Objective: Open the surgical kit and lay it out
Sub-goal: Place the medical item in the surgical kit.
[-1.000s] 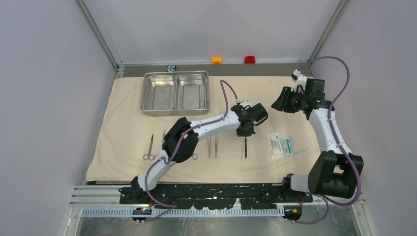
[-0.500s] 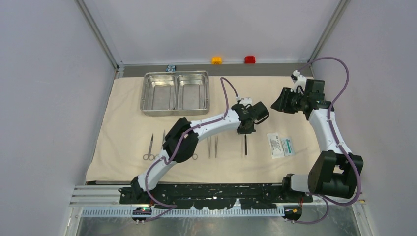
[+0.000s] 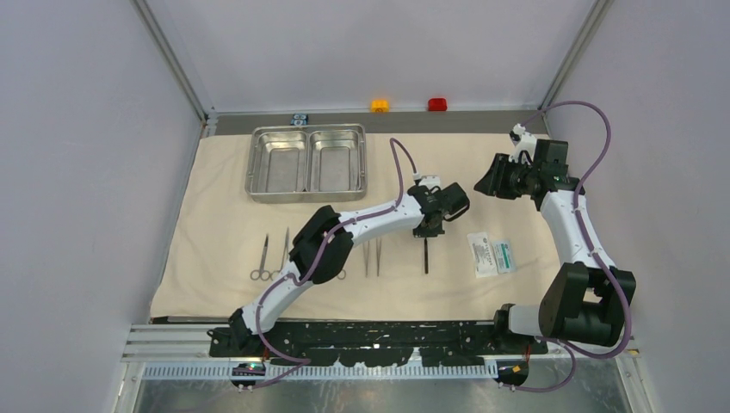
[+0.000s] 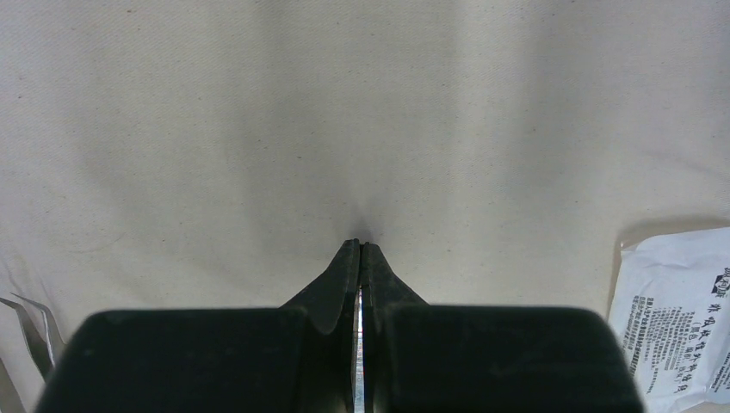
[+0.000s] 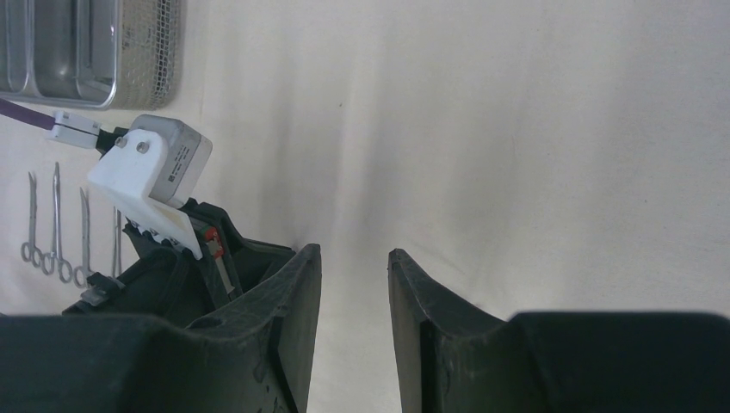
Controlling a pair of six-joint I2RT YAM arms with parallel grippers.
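A plain beige cloth [image 3: 224,215] carries a shiny silver tray [image 3: 307,163], silver tools [image 3: 371,256] and a white packet [image 3: 491,255] printed green and black, with orange [image 3: 380,105] and red [image 3: 437,104] buttons beyond the cloth and white-and-black arms [image 3: 370,213] trailing purple cables [image 3: 398,165].

A robotics lab test cell — blank grey panel walls [image 3: 86,172] in aluminium framing [image 3: 172,60], a slotted metal rail [image 3: 172,342], orange button [image 3: 380,105] and red button [image 3: 437,104] at the table's [image 3: 482,120] far edge.

Pale lilac walls [image 3: 86,129] enclose a grey table [image 3: 482,121].
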